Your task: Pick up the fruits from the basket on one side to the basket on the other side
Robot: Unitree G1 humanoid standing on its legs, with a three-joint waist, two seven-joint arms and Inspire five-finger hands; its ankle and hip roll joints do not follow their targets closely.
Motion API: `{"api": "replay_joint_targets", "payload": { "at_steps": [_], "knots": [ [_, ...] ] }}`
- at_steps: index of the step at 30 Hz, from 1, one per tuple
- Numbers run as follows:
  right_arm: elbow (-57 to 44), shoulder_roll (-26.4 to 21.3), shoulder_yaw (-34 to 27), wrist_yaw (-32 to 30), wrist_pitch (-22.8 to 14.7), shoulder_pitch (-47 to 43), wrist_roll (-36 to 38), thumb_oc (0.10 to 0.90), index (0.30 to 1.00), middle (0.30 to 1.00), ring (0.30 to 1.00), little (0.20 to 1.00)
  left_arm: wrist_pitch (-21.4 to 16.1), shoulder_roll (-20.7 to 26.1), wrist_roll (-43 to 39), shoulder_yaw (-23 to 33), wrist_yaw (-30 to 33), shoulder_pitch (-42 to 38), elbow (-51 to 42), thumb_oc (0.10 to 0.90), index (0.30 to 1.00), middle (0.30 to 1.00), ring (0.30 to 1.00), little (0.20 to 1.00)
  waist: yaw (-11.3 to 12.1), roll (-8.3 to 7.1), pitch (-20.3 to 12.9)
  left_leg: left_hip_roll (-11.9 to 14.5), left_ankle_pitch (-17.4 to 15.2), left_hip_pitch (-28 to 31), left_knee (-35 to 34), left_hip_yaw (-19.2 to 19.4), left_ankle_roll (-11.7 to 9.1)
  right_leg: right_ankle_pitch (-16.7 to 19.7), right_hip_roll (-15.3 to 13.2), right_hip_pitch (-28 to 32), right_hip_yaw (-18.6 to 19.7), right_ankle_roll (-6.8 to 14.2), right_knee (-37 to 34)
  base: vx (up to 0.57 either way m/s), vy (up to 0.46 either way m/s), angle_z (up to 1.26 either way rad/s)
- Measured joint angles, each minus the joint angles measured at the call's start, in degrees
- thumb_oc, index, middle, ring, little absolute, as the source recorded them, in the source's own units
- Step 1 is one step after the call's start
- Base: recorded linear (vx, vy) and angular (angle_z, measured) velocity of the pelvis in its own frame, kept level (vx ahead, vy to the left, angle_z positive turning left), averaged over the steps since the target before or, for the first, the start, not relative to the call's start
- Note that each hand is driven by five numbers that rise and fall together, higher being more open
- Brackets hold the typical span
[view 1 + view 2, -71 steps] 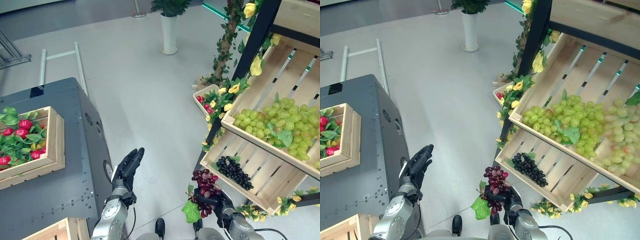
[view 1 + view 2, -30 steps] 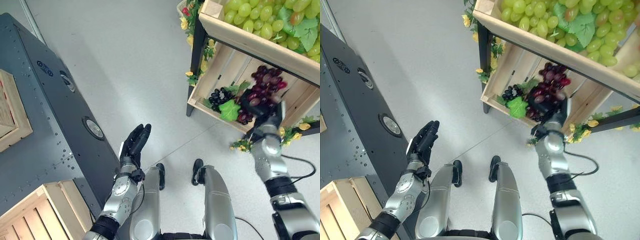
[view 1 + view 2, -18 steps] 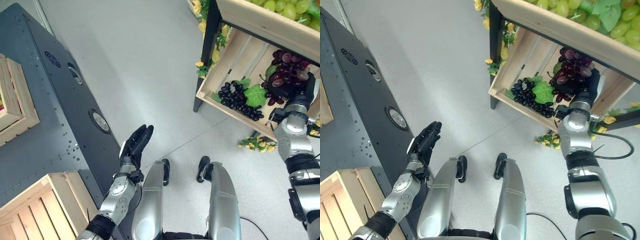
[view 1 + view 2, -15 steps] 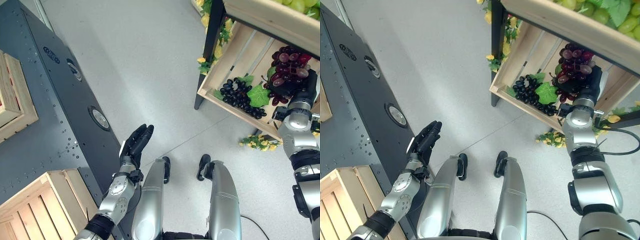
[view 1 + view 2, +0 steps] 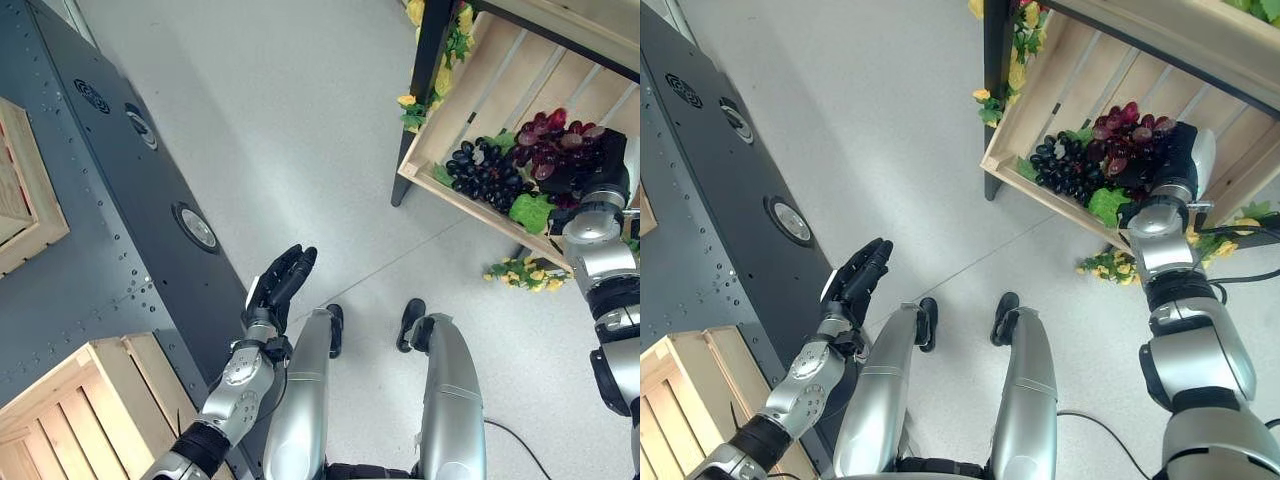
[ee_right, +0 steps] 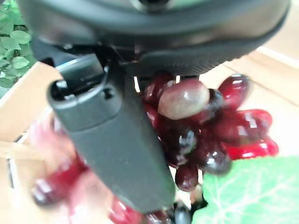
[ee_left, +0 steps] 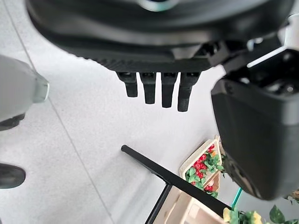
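Observation:
A bunch of dark red grapes [image 5: 548, 150] with a green leaf [image 5: 530, 212] sits low inside the slatted wooden crate [image 5: 440, 150] on the shelf's lower level. It touches a bunch of black grapes [image 5: 482, 172] lying there. My right hand [image 5: 585, 175] reaches into the crate, shut on the red bunch; in the right wrist view its thumb [image 6: 112, 135] lies across the red grapes [image 6: 205, 126]. My left hand [image 5: 280, 283] hovers open beside the grey cabinet, fingers [image 7: 159, 91] straight and holding nothing.
A dark grey cabinet [image 5: 100, 220] takes up the left side, with a wooden crate [image 5: 25, 200] on it and another crate [image 5: 80, 410] at the lower left. The shelf's black leg [image 5: 425, 90] carries yellow flowers. More flowers [image 5: 520, 272] lie on the floor.
My right hand has carried the red grapes down into the lower crate beside the black grapes. The camera has tilted down. The left hand has moved lower.

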Motion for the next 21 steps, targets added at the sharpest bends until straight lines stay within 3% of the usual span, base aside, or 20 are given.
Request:
{"api": "replay_joint_targets", "payload": {
  "at_steps": [11,21],
  "knots": [
    [4.08,-0.2,0.03,-1.45,4.69,-5.66,-0.48,0.8,0.9,0.9,0.9,0.9,-0.04,0.92,-0.53,-0.93,0.52,-2.14,-0.44,0.8,0.9,0.9,0.9,0.9,-0.06,0.27,-0.07,0.0,-0.28,1.77,-0.41,0.19,0.18,-0.25,-0.48,1.59,-0.09,-0.01,-0.17,0.0,0.0,0.0],
    [5.09,-0.13,0.27,-1.42,5.79,-6.3,1.02,0.8,0.9,0.9,0.9,0.9,-0.01,0.53,0.31,-5.46,0.65,-2.07,-0.44,0.8,0.9,0.9,0.9,0.9,-0.27,0.99,-0.03,-0.45,0.56,7.39,-6.08,0.74,0.2,0.11,-0.76,6.54,-0.67,0.21,-4.21,0.01,-0.008,0.0]
  ]
}}
